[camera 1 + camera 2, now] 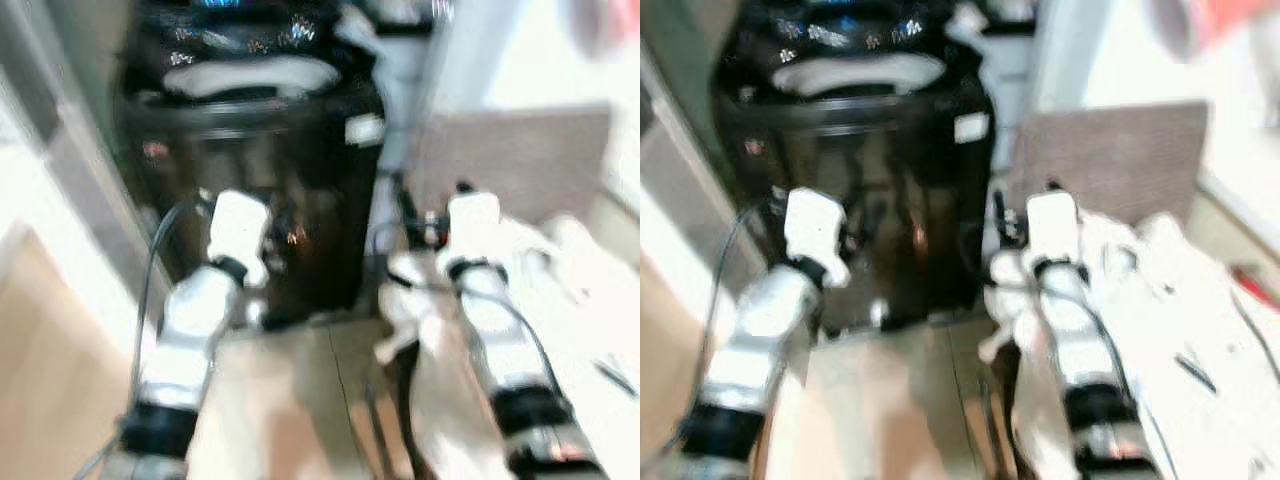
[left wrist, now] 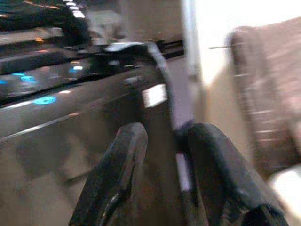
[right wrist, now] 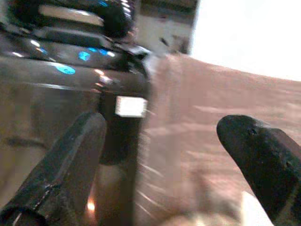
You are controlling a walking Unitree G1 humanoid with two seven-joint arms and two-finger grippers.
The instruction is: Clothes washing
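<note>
**Inspector:** Right gripper stands with fingers spread wide, nothing between them, held out toward the front corner of the washer. Left gripper has its fingers parted too, a narrower gap, also empty, pointing at the washer's dark front panel.

**Clerk:** And the clothes?

**Inspector:** White clothes lie heaped on the robot's right, beside and partly under the right arm. The washer is straight ahead, with a pale shape on its top that is too blurred to identify. A brown mat leans behind the heap.

**Clerk:** Step in hand?

**Inspector:** My judgement: an approach to the machine, nothing loaded yet. The head views are smeared, which suggests the robot is walking.

**Clerk:** Recommendations?

**Inspector:** Stop square to the washer, close enough to reach its top without leaning. Settle before reaching, so the views sharpen. Confirm whether the lid is up; I cannot tell from here. Then turn to the heap with the right gripper, take a deep bite of cloth, and lift clear of trailing ends.
</note>
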